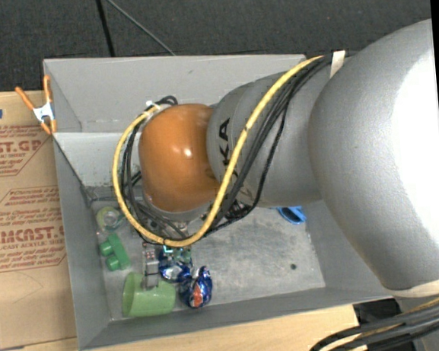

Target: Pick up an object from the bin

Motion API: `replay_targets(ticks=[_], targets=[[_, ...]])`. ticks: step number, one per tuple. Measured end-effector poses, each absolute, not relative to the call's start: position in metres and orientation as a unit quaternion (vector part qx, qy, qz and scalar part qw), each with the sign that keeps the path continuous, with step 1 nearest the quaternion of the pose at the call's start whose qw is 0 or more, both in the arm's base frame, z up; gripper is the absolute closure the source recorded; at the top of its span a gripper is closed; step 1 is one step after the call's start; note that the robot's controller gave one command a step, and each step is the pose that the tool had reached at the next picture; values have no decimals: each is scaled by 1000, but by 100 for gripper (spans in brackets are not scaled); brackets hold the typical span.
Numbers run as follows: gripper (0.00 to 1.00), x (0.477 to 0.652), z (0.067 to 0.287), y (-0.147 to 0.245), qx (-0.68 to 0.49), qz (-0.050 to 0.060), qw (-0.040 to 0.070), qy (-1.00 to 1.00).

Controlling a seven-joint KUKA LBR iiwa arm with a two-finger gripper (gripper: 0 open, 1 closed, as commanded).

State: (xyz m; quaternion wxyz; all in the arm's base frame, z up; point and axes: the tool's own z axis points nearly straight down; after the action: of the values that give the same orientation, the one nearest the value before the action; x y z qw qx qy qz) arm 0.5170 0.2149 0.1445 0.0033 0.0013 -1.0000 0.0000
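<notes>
Several small things lay heaped toward the lower-left corner of the grey bin (265, 262) as the robot's gripper (152, 270), under its orange wrist cover (176, 155), hung low among them, just above a pale green cup (148, 301) lying on its side and touching or nearly touching a shiny blue wrapped piece (171, 271). Whether its grip was spread or closed could not be told. A second blue wrapper (198, 287) lay close by, and a darker green block (113, 253) sat near the left wall.

Matt metal, dull plastic, shiny foil

The bin (195, 66) is matt grey metal, its floor scuffed and speckled. Near its lower left corner, a green cup (146, 301) and a green block (113, 251) look like smooth, dull plastic; the blue-and-red wrapper (195, 288) is crinkled and shiny. The orange cover (176, 155) is glossy.
</notes>
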Motion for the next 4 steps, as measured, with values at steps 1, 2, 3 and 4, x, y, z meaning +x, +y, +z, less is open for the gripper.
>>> replay_targets(ticks=[1,2,3,4], targets=[[0,498,86,183,31,0,-3,-1000],[0,486,77,216,96,12,5,-995],[100,483,77,215,95,13,13,-995],[100,530,252,203,92,-1,-6,-996]])
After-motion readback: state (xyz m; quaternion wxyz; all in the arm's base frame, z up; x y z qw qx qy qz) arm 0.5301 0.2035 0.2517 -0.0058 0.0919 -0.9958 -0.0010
